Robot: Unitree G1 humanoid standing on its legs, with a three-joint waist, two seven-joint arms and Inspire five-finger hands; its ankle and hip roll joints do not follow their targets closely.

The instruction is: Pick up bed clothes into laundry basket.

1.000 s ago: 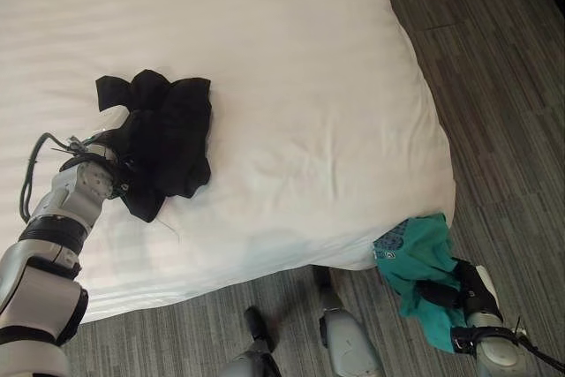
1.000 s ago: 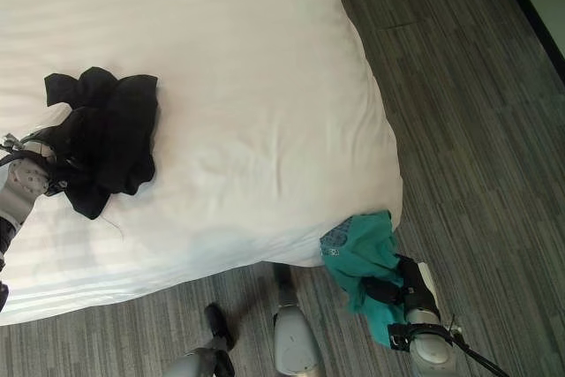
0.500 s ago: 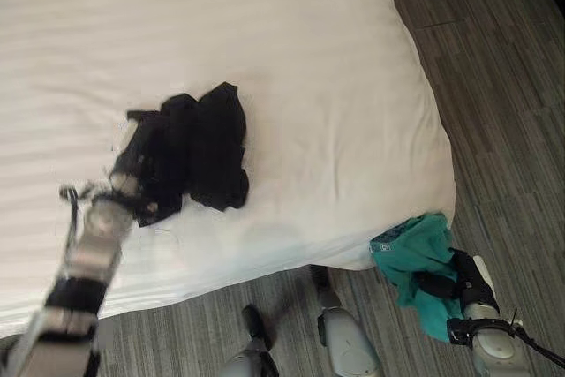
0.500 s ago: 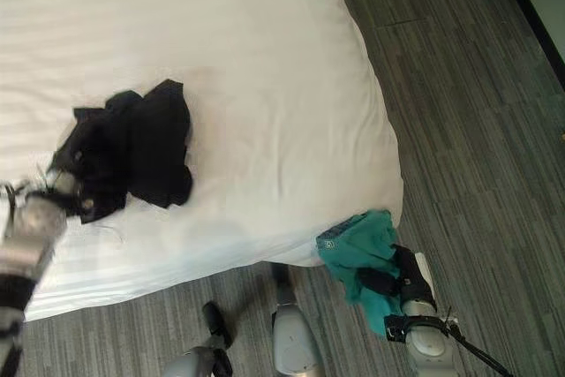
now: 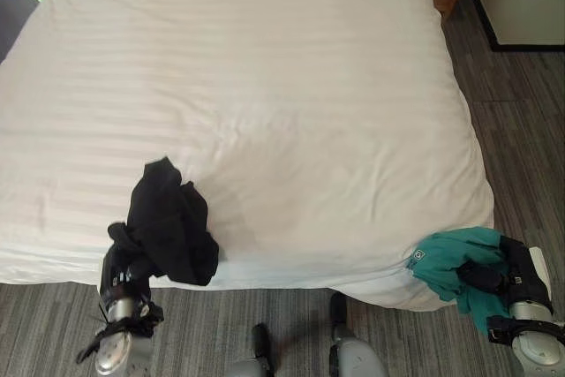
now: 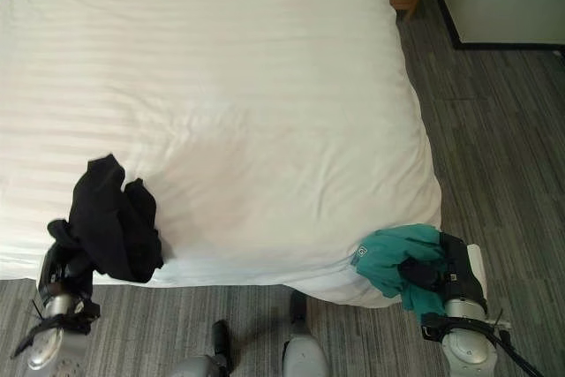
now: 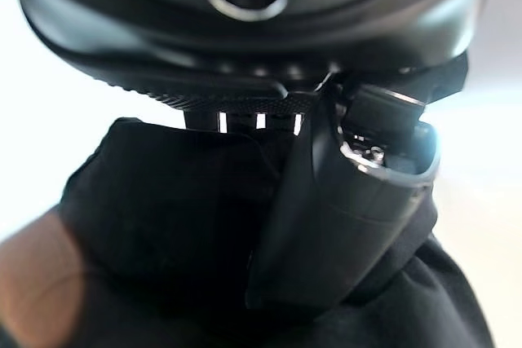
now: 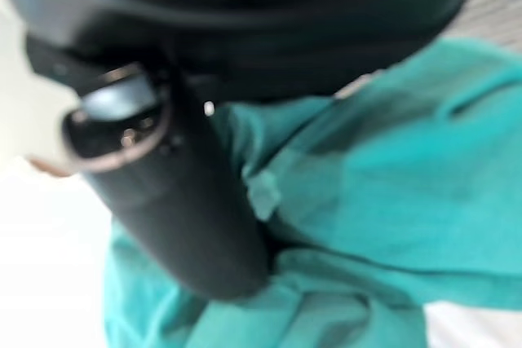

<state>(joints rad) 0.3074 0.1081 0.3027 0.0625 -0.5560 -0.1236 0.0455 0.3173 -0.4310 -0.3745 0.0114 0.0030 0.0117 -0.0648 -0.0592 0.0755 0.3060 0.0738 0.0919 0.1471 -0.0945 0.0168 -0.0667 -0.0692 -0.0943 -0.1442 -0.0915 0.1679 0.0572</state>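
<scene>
L robot hand (image 5: 124, 264) clenched on black garment (image 5: 168, 227); R robot hand (image 5: 510, 276) clenched on teal garment (image 5: 450, 258), by bed (image 5: 265, 86) edge.

We see the white bed (image 5: 265, 86) evenly and brightly lit in the head views, with daylight at its far left corner and only a soft shadow on the sheet beside the black garment (image 5: 168, 227), whose folds are lost in darkness. In the left wrist view the sheet behind the left hand (image 7: 342, 201) glares to near white. The right wrist view is blurred throughout, so the right hand (image 8: 171, 201) and the teal garment (image 8: 391, 193) show smeared edges.
</scene>
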